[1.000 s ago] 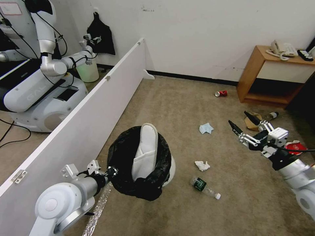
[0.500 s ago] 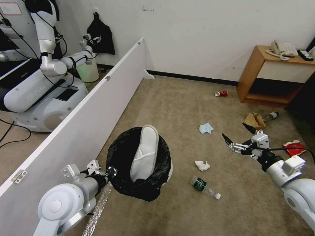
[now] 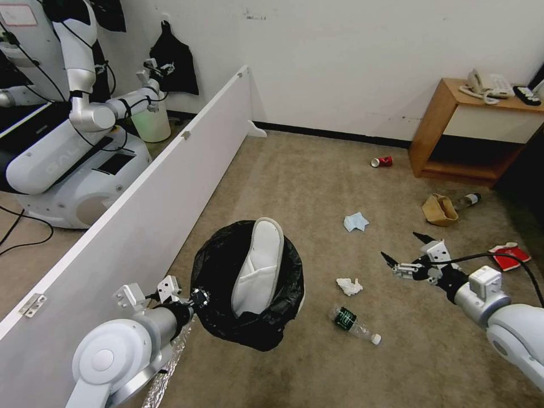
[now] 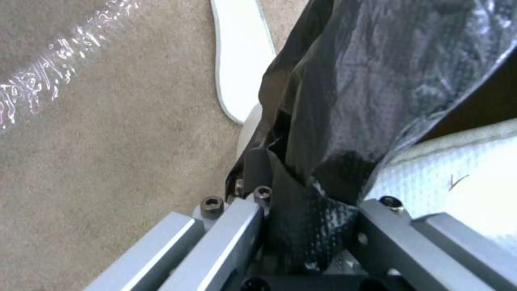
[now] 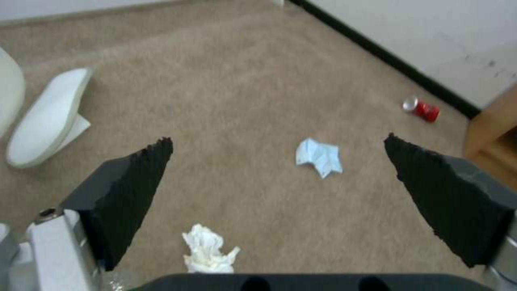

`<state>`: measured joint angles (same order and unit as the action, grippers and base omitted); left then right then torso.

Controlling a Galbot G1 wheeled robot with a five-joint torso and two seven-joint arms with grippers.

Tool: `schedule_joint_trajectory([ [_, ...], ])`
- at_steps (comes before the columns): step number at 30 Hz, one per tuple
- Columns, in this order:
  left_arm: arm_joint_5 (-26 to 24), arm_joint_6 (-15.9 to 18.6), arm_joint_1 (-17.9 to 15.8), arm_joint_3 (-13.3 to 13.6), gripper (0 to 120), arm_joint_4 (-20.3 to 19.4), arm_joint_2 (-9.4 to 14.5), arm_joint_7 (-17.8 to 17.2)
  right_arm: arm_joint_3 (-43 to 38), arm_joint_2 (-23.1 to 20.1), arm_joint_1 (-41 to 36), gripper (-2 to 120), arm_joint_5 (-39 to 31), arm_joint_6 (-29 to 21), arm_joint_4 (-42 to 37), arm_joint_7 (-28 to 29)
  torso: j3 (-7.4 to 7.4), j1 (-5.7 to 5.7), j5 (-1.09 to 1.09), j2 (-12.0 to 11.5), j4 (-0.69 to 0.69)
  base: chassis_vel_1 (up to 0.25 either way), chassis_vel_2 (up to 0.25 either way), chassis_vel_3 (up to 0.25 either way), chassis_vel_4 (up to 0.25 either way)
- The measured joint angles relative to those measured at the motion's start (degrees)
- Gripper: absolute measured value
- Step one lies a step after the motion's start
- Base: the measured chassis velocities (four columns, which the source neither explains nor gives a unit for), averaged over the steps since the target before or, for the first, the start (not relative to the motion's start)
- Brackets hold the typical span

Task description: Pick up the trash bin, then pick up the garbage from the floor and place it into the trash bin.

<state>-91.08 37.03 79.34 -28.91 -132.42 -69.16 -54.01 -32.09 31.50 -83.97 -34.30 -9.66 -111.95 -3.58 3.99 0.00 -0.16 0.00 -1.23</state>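
The right gripper, jaws wide apart, hangs just right of the white tissue on the carpet, the nearer arm. The left gripper clamps the trash bin rim, a slipper upright inside.

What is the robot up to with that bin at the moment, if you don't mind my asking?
It is clearing litter off the carpet. The left tool is shut on the black-bag-lined rim of the trash bin, which already holds a white slipper. The right tool is open, hanging above the floor near the white tissue. A second slipper, a plastic bottle, a light-blue face mask, a red can, a brown paper bag and a red packet lie on the floor.
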Motion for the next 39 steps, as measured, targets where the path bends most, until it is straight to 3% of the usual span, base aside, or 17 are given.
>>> schedule_joint_trajectory([
  [10,1.11,0.28,-0.18,1.26,0,-0.28,-0.43,0.18,7.93,-6.35,5.49,100,-10.86,-7.12,1.07,1.95,0.00,0.00,0.00,0.00,-0.01,0.000,0.000,0.000,0.000],
  [17,1.87,0.43,-0.05,1.81,0,-0.07,-1.08,0.52,9.43,-9.75,6.50,100,-16.53,-11.31,1.02,0.02,0.00,0.00,0.01,0.00,0.00,0.000,0.000,0.000,0.000],
  [19,2.24,0.48,-0.15,2.04,0,0.27,-1.41,0.79,10.20,-11.90,7.52,100,-20.66,-14.95,0.54,-0.52,0.00,0.00,0.00,0.00,0.00,0.000,0.000,0.000,0.000],
  [28,3.49,0.62,-0.47,2.34,0,0.87,-2.24,1.74,12.40,-16.44,8.44,100,-22.46,-19.97,1.20,-4.21,0.00,0.00,-0.01,0.00,-0.01,0.000,0.000,0.000,0.000],
  [32,4.35,0.69,-0.45,2.46,0,1.15,-2.68,2.21,15.41,-16.15,10.91,100,-21.88,-20.78,1.75,-4.94,0.00,0.00,-0.01,0.00,-0.01,0.000,0.000,0.000,0.000],
  [38,5.68,0.86,-0.47,2.55,0,1.66,-3.48,2.88,28.73,-10.79,24.52,100,-22.34,-22.40,4.26,-5.09,0.00,0.00,-0.02,0.00,0.00,0.000,0.000,0.000,0.000],
  [39,5.99,0.89,-0.34,2.47,0,1.66,-3.61,3.06,34.03,-8.49,29.41,100,-22.69,-22.93,5.56,-5.03,0.00,0.00,0.00,0.00,0.00,0.000,0.000,0.000,0.000],
])
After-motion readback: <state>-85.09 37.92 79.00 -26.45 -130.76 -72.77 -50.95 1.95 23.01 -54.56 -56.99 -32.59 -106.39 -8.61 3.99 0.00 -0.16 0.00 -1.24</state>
